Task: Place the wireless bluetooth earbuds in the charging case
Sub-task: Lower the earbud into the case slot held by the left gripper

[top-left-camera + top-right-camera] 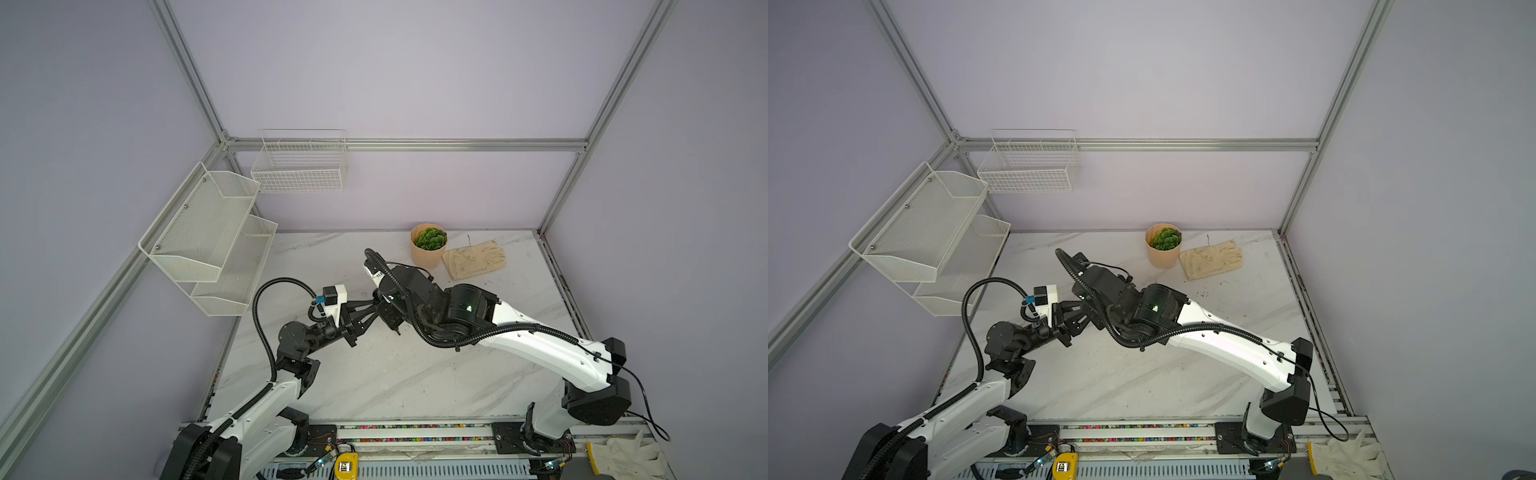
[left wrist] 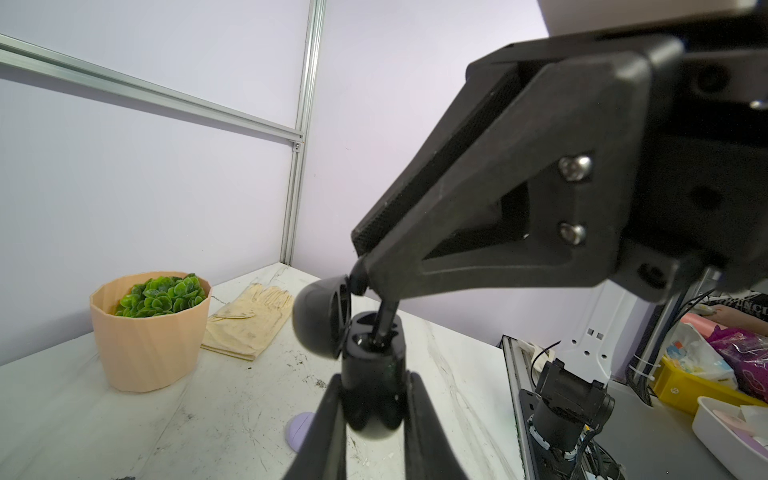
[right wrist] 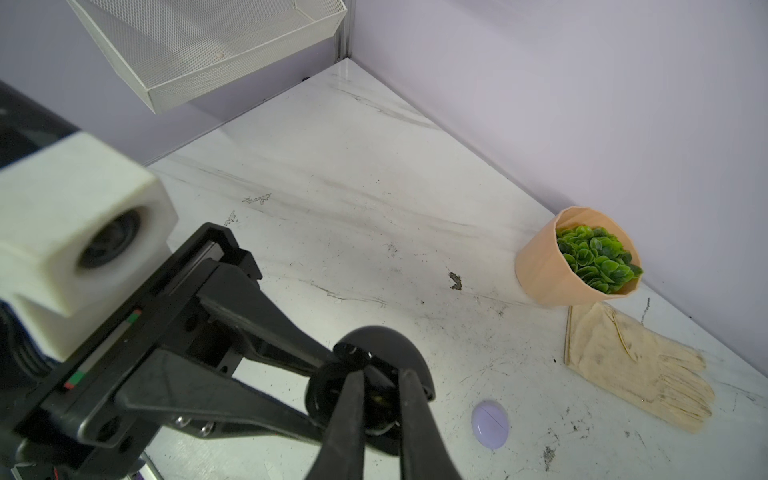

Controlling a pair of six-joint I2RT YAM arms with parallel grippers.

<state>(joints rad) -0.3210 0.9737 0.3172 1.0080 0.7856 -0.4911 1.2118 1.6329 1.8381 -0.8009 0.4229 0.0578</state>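
Left gripper [image 2: 374, 388] fingers clamp the open black case [image 2: 374, 361] by its sides, raised off the table [image 2: 124, 415], apart from the plant pot [image 2: 145, 332]. Right gripper [image 2: 365, 268] pinches a black earbud [image 2: 385, 318], its stem entering the case's socket. Tiny, light, probably slick: best held by its head.

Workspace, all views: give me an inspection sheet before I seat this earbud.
Surface: marble tabletop, scuffed, dirt specks.
Job's things: black charging case open, black earbud stem entering it; lilac case shut, on the table; other earbuds not seen.
Clutter: potted plant, glove beside it.
Grippers: left gripper shut on the black case; right gripper shut on the earbud.
Cables: conduit looped along each arm.
Surroundings: mesh shelf and wire basket on the walls.
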